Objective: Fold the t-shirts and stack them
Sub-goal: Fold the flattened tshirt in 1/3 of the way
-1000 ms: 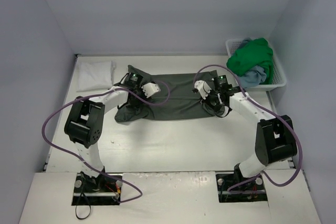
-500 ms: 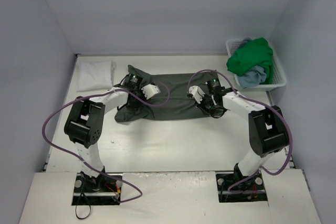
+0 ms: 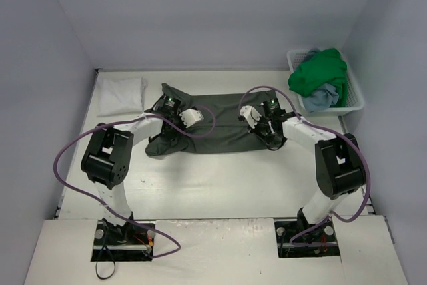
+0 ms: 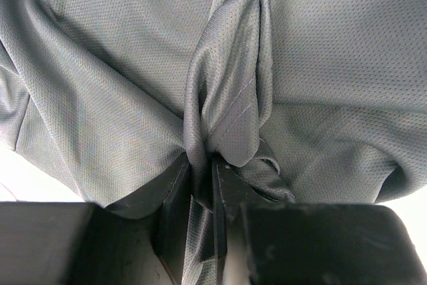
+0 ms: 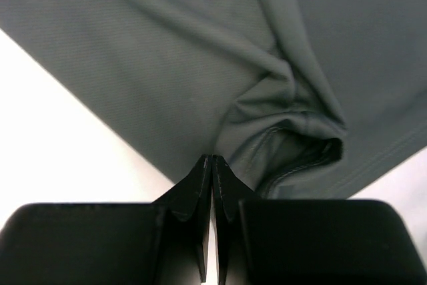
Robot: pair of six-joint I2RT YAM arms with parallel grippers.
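A dark olive-grey t-shirt [image 3: 217, 125] lies spread across the middle of the table. My left gripper [image 3: 175, 127] is at its crumpled left end. In the left wrist view this gripper [image 4: 202, 165] is shut on a raised fold of the dark cloth [image 4: 227, 98]. My right gripper [image 3: 265, 129] is over the shirt's right part. In the right wrist view its jaws [image 5: 211, 159] are shut, tips right on the cloth's edge, with a bunched hem [image 5: 287, 138] just ahead. A folded white t-shirt [image 3: 121, 95] lies at the back left. Green [image 3: 320, 71] and light blue [image 3: 321, 98] t-shirts fill the basket.
The white slatted basket [image 3: 353, 101] stands at the back right against the wall. Purple cables loop from both arms over the table. Bare white table [image 3: 220, 178] lies between the shirt and the arm bases.
The left jaws have closed onto a fold of the dark shirt. The right gripper, shut all along, has moved left toward the shirt's middle, and the cloth's right edge stayed where it was.
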